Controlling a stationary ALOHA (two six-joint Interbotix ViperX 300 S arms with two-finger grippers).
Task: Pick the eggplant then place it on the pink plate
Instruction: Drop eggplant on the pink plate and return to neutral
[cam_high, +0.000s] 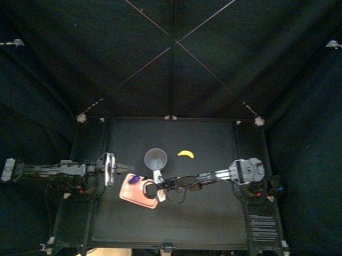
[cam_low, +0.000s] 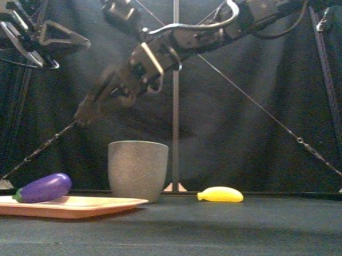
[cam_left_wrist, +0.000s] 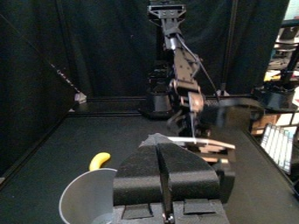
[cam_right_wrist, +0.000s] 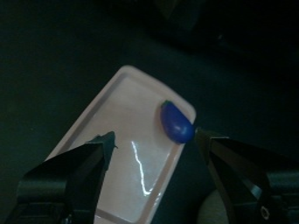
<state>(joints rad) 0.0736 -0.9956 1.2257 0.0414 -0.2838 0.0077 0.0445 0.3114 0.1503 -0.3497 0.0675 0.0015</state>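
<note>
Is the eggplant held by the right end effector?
No, the eggplant lies on the plate, and the right end effector is open with nothing between its jaws.

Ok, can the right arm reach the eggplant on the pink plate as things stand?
Probably yes. The right gripper hangs open above the eggplant, which lies uncovered on the pink plate; the grey cup stands off the plate, not in between.

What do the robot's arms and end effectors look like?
The left arm and right arm are black and jointed, with black cables. The left end effector has two dark grey wedge-shaped jaws; the right end effector has two black blocky jaws.
</note>
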